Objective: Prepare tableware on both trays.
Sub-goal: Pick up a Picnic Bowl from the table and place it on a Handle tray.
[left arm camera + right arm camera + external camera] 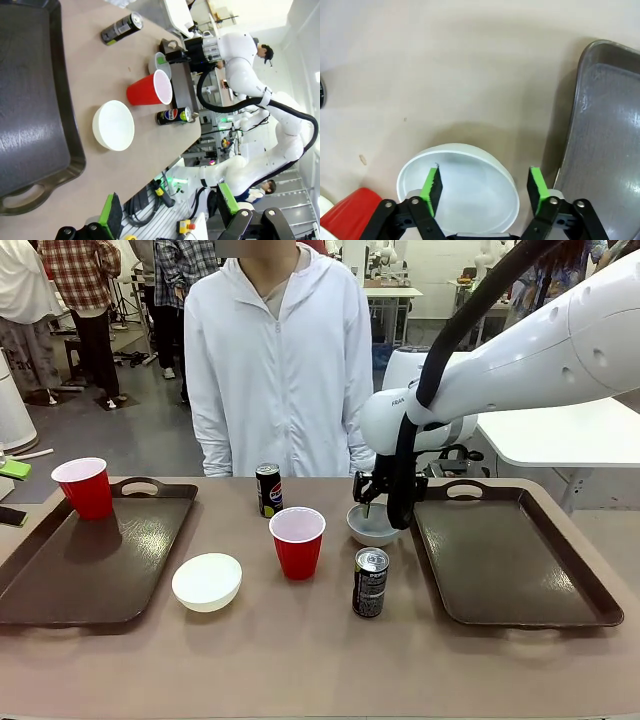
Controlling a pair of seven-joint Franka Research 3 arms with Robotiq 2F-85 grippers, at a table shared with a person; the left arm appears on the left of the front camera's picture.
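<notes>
Right gripper [484,179] partly open, gripping nothing. One green pad [431,182] sits inside the pale grey-white round bowl [470,210], the other outside its rim at 3 o'clock, in the narrow gap to the dark brown rectangular plastic tray [612,150]. Bare tabletop at 12. Front view gives the neighbours: slim dark can [371,582] at the bowl's 6, red plastic cup [297,540] at 9. Left gripper [169,207] wide open, empty.

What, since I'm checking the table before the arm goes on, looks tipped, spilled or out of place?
Nothing stands out. The far-left cup, middle cup, far can, near can and cream bowl stand upright, and nothing is spilled. The right gripper, open, straddles the rim of the grey-white bowl, as for a rim grasp.
</notes>
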